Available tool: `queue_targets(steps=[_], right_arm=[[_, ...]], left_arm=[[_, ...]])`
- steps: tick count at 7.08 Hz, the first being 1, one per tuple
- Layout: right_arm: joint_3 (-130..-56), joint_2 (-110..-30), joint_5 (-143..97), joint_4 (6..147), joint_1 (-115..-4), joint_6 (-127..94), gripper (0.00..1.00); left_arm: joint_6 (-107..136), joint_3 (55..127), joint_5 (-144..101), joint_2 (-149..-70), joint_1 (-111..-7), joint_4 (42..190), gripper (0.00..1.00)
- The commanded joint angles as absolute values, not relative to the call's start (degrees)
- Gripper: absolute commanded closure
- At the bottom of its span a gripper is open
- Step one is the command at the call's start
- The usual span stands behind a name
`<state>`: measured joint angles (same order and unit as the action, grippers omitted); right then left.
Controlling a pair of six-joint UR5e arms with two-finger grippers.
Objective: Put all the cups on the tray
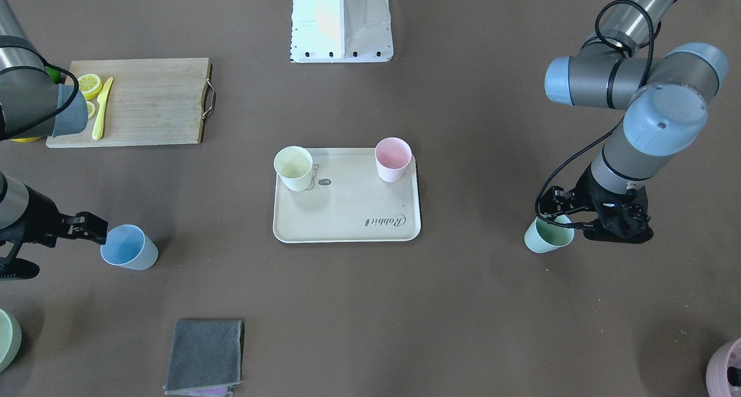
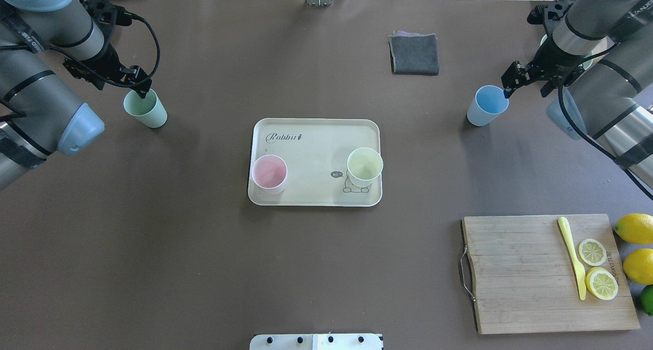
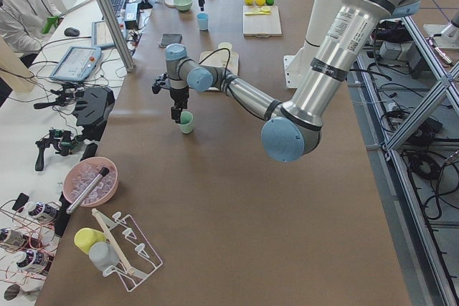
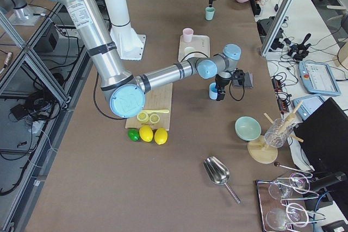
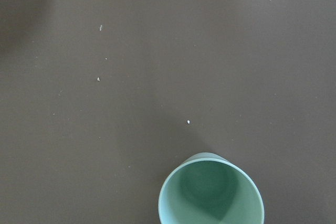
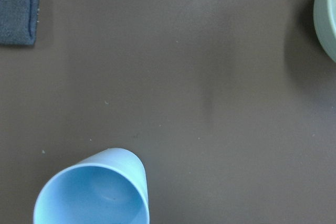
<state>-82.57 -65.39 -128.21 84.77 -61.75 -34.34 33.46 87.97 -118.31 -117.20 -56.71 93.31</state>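
The cream tray (image 2: 316, 142) lies mid-table, and also shows in the front view (image 1: 347, 212). On it stand the pink cup (image 2: 269, 173) and the pale yellow cup (image 2: 365, 167). The mint green cup (image 2: 146, 110) stands on the table at the far left. My left gripper (image 2: 144, 91) is open above it. The front view shows the same gripper (image 1: 569, 217) and cup (image 1: 544, 238). The light blue cup (image 2: 484, 106) stands at the far right. My right gripper (image 2: 505, 91) is still nearly fully open above it. Both wrist views show the cups (image 5: 211, 195) (image 6: 92, 190), no fingers.
A wooden cutting board (image 2: 515, 273) with a yellow knife (image 2: 572, 255) and lemon slices (image 2: 597, 268) lies near right, with whole lemons (image 2: 635, 228) beside it. A grey cloth (image 2: 414, 54) lies at the far side. A pale green bowl (image 1: 7, 339) and a mauve pot (image 1: 726, 368) sit at the far corners.
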Motion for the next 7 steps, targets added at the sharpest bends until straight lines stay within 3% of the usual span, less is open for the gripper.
queue_targets(steps=[1, 2, 3, 4, 5, 7], right_arm=[[-79.7, -64.7, -128.1, 83.5, -60.5, -35.0, 0.13], [-79.7, -64.8, -128.0, 83.4, -58.9, -36.5, 0.23], [-79.7, -65.1, -127.8, 83.4, -58.0, -36.5, 0.76], [-79.7, -65.3, -128.0, 83.3, -57.9, -36.0, 1.00], [-80.2, -64.9, -128.6, 83.4, -58.1, -36.0, 1.00], [-82.6, -63.2, -132.5, 84.2, -59.1, -36.7, 1.00]], left_arm=[[33.5, 82.7, -118.2, -117.0, -56.6, 99.1, 0.02], [34.1, 80.2, -118.1, -116.6, -56.1, 103.1, 0.08], [34.0, 79.5, -118.2, -116.6, -55.3, 103.3, 0.25], [34.1, 79.6, -118.2, -116.5, -55.2, 103.3, 0.92], [34.1, 80.8, -119.0, -117.2, -55.2, 102.4, 1.00], [34.3, 82.7, -122.6, -119.8, -55.5, 97.1, 1.00]])
